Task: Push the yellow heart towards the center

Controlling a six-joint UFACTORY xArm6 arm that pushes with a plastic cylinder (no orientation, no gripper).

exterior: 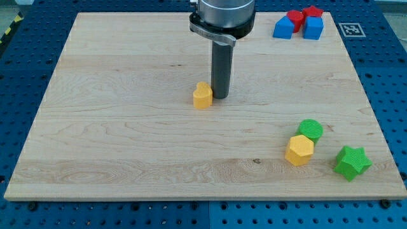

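The yellow heart [202,96] sits on the wooden board [127,127], a little left of the board's middle. My tip [220,96] rests on the board just to the right of the heart, touching it or nearly so. The dark rod rises from the tip to the arm's head at the view's top.
A yellow hexagon block [299,150], a green round block [311,130] and a green star [352,162] lie at the lower right. Two blue blocks [283,27] [313,27] and two red blocks [294,17] [312,11] cluster at the top right corner. A marker tag [351,29] lies off the board.
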